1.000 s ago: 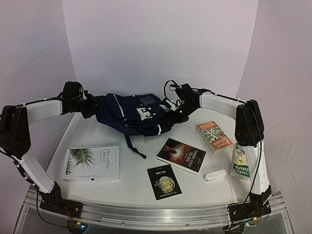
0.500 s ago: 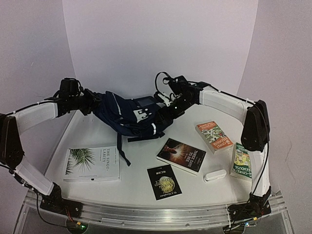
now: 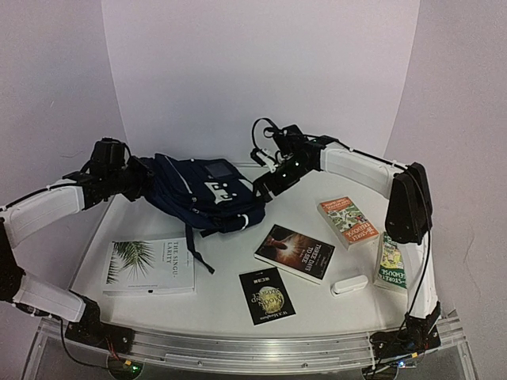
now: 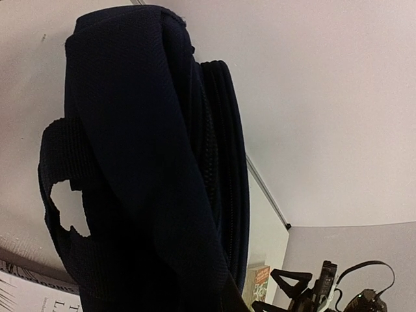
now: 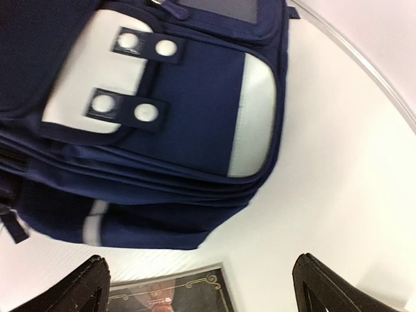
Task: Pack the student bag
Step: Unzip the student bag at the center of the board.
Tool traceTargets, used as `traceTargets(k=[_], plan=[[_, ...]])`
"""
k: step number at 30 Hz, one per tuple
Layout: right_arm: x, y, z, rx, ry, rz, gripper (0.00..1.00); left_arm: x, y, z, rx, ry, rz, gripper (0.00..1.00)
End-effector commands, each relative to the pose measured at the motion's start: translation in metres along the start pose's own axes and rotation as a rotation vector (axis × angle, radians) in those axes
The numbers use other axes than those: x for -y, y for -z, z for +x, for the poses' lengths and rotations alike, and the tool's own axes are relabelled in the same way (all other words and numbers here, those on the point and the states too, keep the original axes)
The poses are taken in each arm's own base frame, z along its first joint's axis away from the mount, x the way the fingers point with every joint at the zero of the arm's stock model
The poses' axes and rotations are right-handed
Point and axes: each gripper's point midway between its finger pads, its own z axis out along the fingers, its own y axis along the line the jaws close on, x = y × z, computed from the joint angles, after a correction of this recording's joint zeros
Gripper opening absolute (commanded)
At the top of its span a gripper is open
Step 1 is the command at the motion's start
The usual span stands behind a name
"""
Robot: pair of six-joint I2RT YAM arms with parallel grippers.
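The student bag, dark navy with white buckle patches, lies at the back left of the table with a strap hanging toward the front. My left gripper is at the bag's left end and shut on its fabric. In the left wrist view the bag fills the left and middle of the frame and hides the fingers. My right gripper is open and empty, just right of the bag. In the right wrist view its fingers stand wide apart, with the bag beyond them and apart from them.
A white book lies front left. A dark book and a small black book lie at the centre front. An orange book, a green book and a white case lie to the right.
The bag has slid left with my left gripper and now lies flatter. My right gripper has come off the bag's right end and stands open beside it.
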Motion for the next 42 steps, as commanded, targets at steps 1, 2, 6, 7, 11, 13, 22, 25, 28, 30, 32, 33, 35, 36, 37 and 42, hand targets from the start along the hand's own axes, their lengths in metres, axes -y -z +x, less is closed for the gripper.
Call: traceTargets(k=[1,2,6,7,11,13,22,25,28,30,32,33,35,36,37,42], plan=[[-0.056,0.065,-0.038,0.144,0.002,-0.235,0.98,0.064,0.002,0.005,0.058,-0.006,0.191,0.00],[-0.067,0.069,-0.041,0.150,0.002,-0.269,0.98,0.070,-0.001,0.010,0.054,-0.012,0.208,0.00],[-0.096,0.077,-0.051,0.172,0.015,-0.338,0.98,0.079,-0.005,0.029,0.047,-0.046,0.220,0.00],[-0.099,0.077,-0.055,0.179,0.016,-0.339,0.97,0.081,-0.006,0.034,0.044,-0.055,0.226,0.00],[-0.108,0.066,-0.073,0.203,0.017,-0.324,0.92,0.089,-0.008,0.051,0.026,-0.086,0.254,0.01],[-0.113,0.062,-0.085,0.225,0.014,-0.308,0.88,0.091,-0.009,0.062,0.011,-0.096,0.266,0.02],[-0.131,0.030,-0.093,0.221,-0.006,-0.214,0.82,0.096,-0.014,0.086,-0.006,-0.124,0.286,0.03],[-0.124,0.017,-0.088,0.203,-0.031,-0.160,0.80,0.100,-0.014,0.090,-0.011,-0.138,0.294,0.03],[-0.117,0.002,-0.078,0.172,-0.038,-0.119,0.81,0.101,-0.013,0.092,-0.013,-0.144,0.299,0.03],[-0.117,-0.005,-0.071,0.149,-0.032,-0.115,0.77,0.102,-0.012,0.092,-0.011,-0.146,0.300,0.03],[-0.115,-0.010,-0.065,0.134,-0.018,-0.106,0.68,0.102,-0.011,0.091,-0.008,-0.149,0.298,0.04],[-0.113,-0.011,-0.064,0.131,-0.014,-0.093,0.63,0.101,-0.010,0.091,-0.007,-0.151,0.297,0.04],[-0.108,-0.011,-0.063,0.130,0.012,-0.064,0.47,0.100,-0.009,0.090,-0.006,-0.155,0.292,0.04],[-0.107,-0.011,-0.062,0.130,0.034,-0.055,0.39,0.099,-0.008,0.090,-0.005,-0.157,0.289,0.04],[-0.106,-0.009,-0.063,0.132,0.044,-0.052,0.30,0.098,-0.008,0.090,-0.003,-0.160,0.280,0.05],[-0.103,0.007,-0.069,0.154,0.107,-0.025,0.00,0.091,0.001,0.084,0.017,-0.201,0.246,0.24]])
